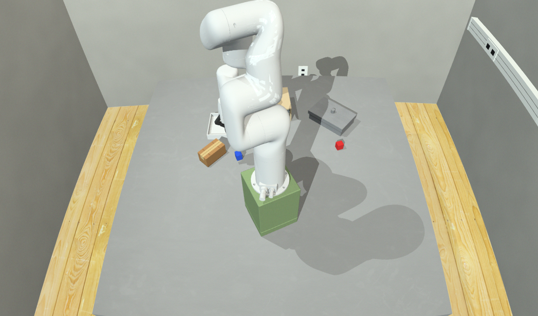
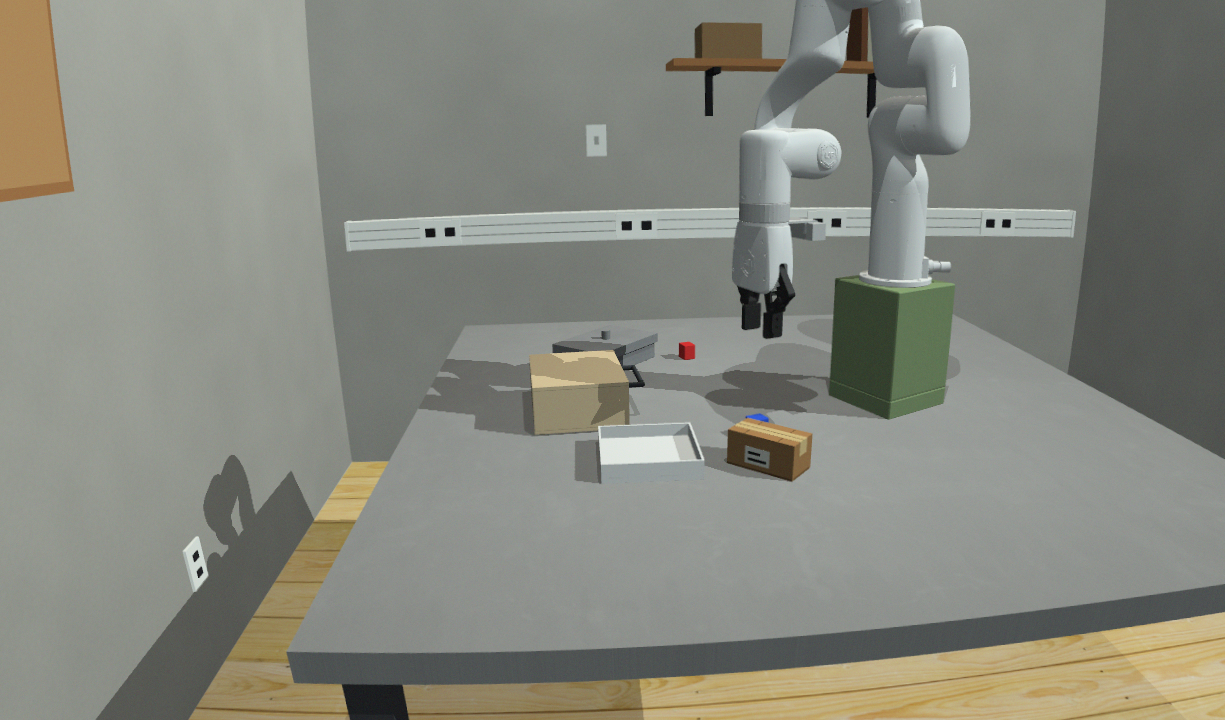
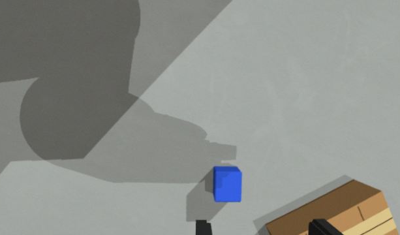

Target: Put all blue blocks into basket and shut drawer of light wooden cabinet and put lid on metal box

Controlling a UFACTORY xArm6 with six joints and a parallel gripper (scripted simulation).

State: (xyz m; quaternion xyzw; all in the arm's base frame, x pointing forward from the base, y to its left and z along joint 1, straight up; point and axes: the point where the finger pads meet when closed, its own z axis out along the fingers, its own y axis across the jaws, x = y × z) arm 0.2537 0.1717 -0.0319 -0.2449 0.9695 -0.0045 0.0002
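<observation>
My gripper (image 2: 761, 321) (image 3: 263, 228) is open and empty, above the table; the arm mostly hides it in the top view. A blue block (image 1: 238, 155) (image 2: 757, 418) (image 3: 228, 184) lies below it, beside the brown carton. The white basket (image 1: 216, 136) (image 2: 650, 471) shows no block in its visible part. The light wooden cabinet (image 1: 285, 98) (image 2: 580, 409) stands behind the basket; a black handle shows, but I cannot tell whether its drawer is fully shut. The grey metal box (image 1: 333, 128) has its knobbed lid (image 1: 343, 116) on. Insides of cabinet and box are hidden.
The brown taped carton (image 1: 211, 152) (image 2: 768, 450) (image 3: 343, 202) stands close to the blue block, near the basket. A red block (image 1: 339, 145) (image 2: 686, 351) lies in front of the metal box. The green robot pedestal (image 1: 278, 214) (image 2: 889, 349) stands on the table (image 1: 184, 255) (image 2: 732, 573).
</observation>
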